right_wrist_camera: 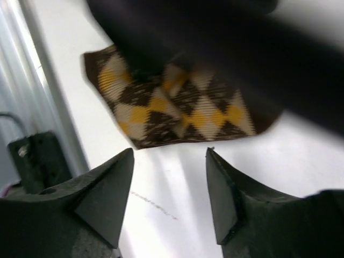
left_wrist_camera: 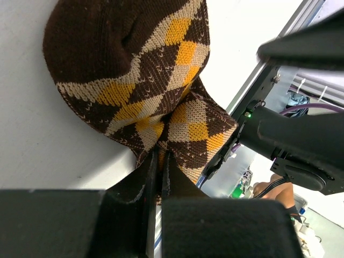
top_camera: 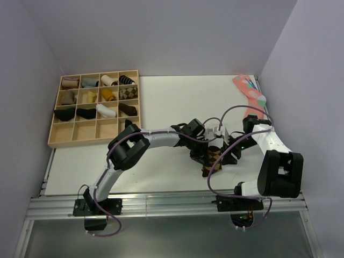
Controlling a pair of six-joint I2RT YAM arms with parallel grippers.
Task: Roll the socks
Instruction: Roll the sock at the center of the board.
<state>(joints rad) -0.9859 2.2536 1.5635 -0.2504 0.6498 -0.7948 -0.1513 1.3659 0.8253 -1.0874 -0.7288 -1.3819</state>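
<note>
The dark brown argyle sock (top_camera: 210, 159) lies near the front middle of the table, between the two grippers. In the left wrist view the sock (left_wrist_camera: 134, 80) is bunched and folded, and my left gripper (left_wrist_camera: 159, 157) is shut on a fold of its fabric. My left gripper (top_camera: 200, 149) sits over the sock's left side in the top view. My right gripper (right_wrist_camera: 169, 156) is open and empty, just short of the sock's patterned edge (right_wrist_camera: 177, 113). It sits at the sock's right (top_camera: 230, 156) in the top view.
A wooden compartment tray (top_camera: 72, 136) at the back left holds several rolled socks. A pink sock with teal patches (top_camera: 250, 91) lies at the back right corner. The table's front rail (top_camera: 161, 203) runs under the arm bases.
</note>
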